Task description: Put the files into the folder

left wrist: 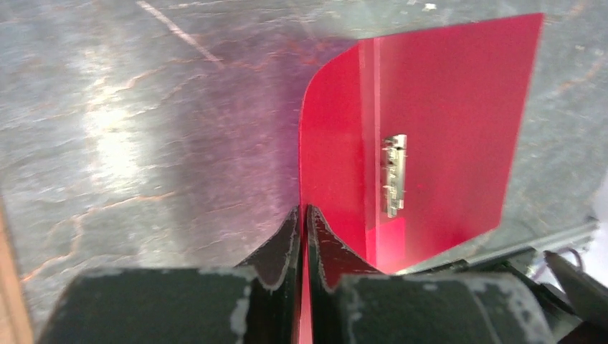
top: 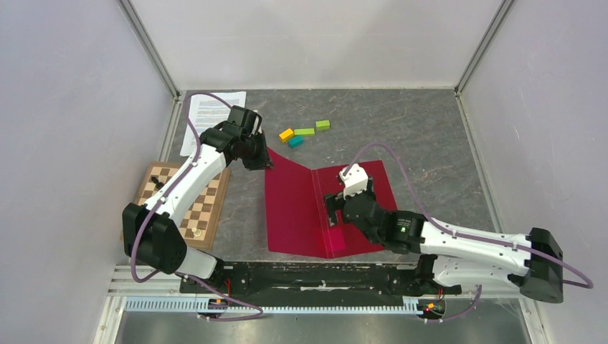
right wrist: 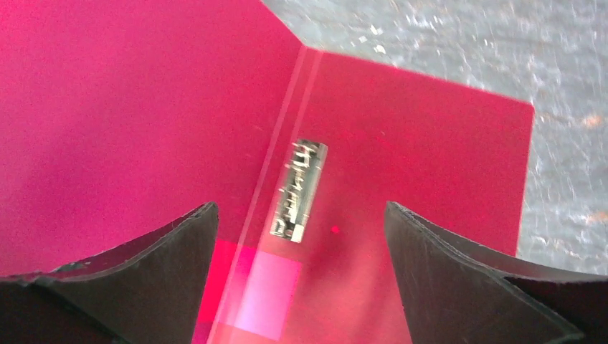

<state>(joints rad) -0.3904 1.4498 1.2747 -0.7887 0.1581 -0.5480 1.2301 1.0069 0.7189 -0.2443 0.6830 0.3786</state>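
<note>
I am pinching the free edge of the folder's (top: 290, 208) left cover between my left jaws, which are pressed together on the thin red sheet, and I am holding that cover raised off the table (top: 430, 143). The other cover is lying flat, with the metal clip (right wrist: 299, 188) showing just beside the spine. My right jaws are hanging spread wide above that clip, gripping nothing.

The folder is standing open near the middle of the table, so I am judging the opening step done or nearly so. The files (top: 215, 115) are lying untouched at the far left corner of the table, well apart from the folder and beyond the chessboard (top: 204, 208).

As I am reading it, most of the job is left: fetching the sheets, laying them on the flat cover by the clip, and closing the raised cover over them.
</note>
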